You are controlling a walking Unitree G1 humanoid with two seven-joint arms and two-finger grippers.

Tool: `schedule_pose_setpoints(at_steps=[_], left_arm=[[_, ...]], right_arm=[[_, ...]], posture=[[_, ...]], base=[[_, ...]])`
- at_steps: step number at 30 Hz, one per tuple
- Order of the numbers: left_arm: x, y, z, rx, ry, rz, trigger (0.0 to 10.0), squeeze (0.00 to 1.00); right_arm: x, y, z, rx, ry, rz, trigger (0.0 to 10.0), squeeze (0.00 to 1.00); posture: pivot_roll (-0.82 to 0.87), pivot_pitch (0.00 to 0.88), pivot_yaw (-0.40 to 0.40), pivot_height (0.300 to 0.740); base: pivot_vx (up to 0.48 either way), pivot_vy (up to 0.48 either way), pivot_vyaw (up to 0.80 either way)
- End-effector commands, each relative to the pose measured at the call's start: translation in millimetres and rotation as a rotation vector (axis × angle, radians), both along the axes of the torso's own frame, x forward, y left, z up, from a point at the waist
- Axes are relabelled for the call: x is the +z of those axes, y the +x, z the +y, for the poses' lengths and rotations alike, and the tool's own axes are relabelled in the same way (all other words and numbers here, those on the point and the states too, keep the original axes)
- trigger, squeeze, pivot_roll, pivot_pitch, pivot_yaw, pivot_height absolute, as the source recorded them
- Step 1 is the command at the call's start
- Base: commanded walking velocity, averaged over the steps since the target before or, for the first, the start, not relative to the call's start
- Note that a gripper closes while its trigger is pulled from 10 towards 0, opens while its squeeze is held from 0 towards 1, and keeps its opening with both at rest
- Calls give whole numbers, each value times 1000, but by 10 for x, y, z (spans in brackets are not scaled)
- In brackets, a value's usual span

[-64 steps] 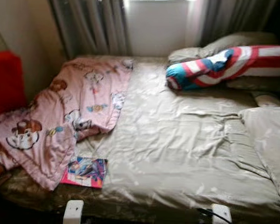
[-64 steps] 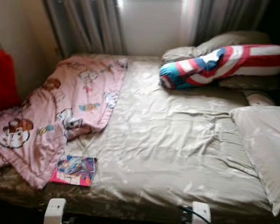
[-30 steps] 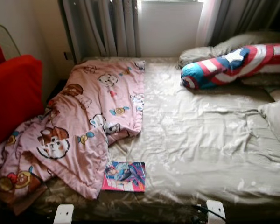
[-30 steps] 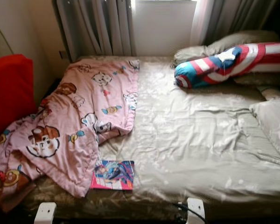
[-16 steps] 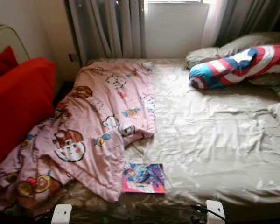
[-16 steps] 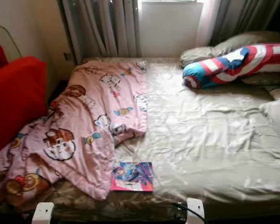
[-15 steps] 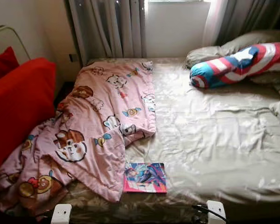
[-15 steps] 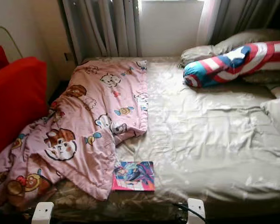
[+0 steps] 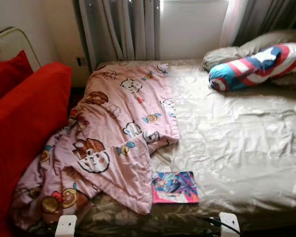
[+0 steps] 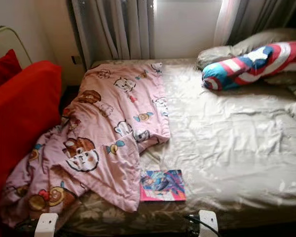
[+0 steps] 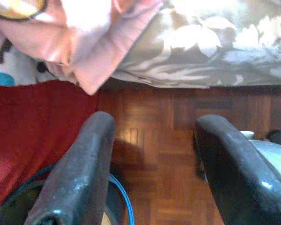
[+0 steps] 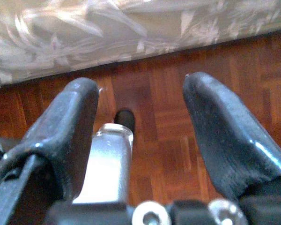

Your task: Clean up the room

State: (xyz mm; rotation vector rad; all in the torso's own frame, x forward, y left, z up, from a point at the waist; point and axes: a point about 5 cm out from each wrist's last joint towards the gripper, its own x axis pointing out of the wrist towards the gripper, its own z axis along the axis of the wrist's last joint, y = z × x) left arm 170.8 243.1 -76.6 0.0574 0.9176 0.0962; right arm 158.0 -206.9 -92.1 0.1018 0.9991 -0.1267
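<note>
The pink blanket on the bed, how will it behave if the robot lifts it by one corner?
The pink blanket lies crumpled in soft folds, so it would probably hang limp. It lies beside the colourful book, which might get dragged along.

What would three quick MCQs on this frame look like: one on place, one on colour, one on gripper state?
1. Where does the book lie?
A. on the floor
B. near the bed's front edge, beside the pink blanket
C. on the bolster

2. What colours is the bolster?
A. plain green
B. red, white and blue
C. black

3. How do the left gripper and right gripper stand?
A. both open, empty, over the wood floor
B. both shut on cloth
C. left holds the book

Answers: 1 B, the book sits on the sheet by the blanket's corner; 2 B, stripes show in both eye views; 3 A, floor shows between each pair of fingers.
</note>
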Motion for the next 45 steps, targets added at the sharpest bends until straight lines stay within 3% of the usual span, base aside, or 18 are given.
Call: schedule_pose_setpoints(at_steps=[1, 4, 11, 17, 21, 25, 27, 32, 36, 38, 45], left_arm=[[-19, -36, -8, -14, 7, 13, 10000, 0], [-23, -35, -36, -16, -5, 4, 10000, 0], [-7, -77, 78, -22, 10, 15, 10000, 0], [-45, -25, -127, -63, 15, 21, 10000, 0], [-54, -33, -149, -64, 13, 25, 10000, 0], [-48, -60, -76, -57, 18, 32, 10000, 0], [-18, -127, 119, -33, 27, 39, 10000, 0], [-5, -141, 176, -26, 32, 39, 10000, 0], [-72, -90, -130, -45, 6, 28, 10000, 0], [-77, -86, -160, -44, 3, 27, 10000, 0], [-56, -203, 73, -10, 3, 28, 10000, 0]], right_arm=[[18, 62, 49, 10, 8, -16, 10000, 0], [17, 60, 49, 13, 7, -15, 10000, 0], [15, 54, 49, 20, 5, -15, 10000, 0], [12, 48, 52, 28, 4, -13, 10000, 0], [11, 45, 52, 33, 2, -11, 10000, 0], [10, 43, 51, 36, 1, -10, 10000, 0], [11, 43, 49, 39, -1, -10, 10000, 0], [13, 47, 48, 40, -1, -12, 10000, 0], [16, 53, 47, 36, 0, -14, 10000, 0], [16, 56, 48, 36, 0, -14, 10000, 0], [22, 67, 45, 42, -1, -16, 10000, 0]], posture=[[40, 0, 2, 740], [40, 0, 2, 740], [38, 0, 3, 740], [38, 0, 0, 740], [38, 0, 1, 740], [36, 0, 0, 740], [37, 0, -2, 740], [38, 0, -3, 740], [39, 0, -4, 740], [39, 0, -5, 740], [38, 0, -8, 740]], base=[[0, 0, 0], [0, 0, 0], [0, 0, 0], [0, -220, 0], [0, -480, 0], [0, -480, 0], [0, 0, 0], [0, 0, 0], [0, 0, 0], [0, 0, 0], [0, 0, 571]])
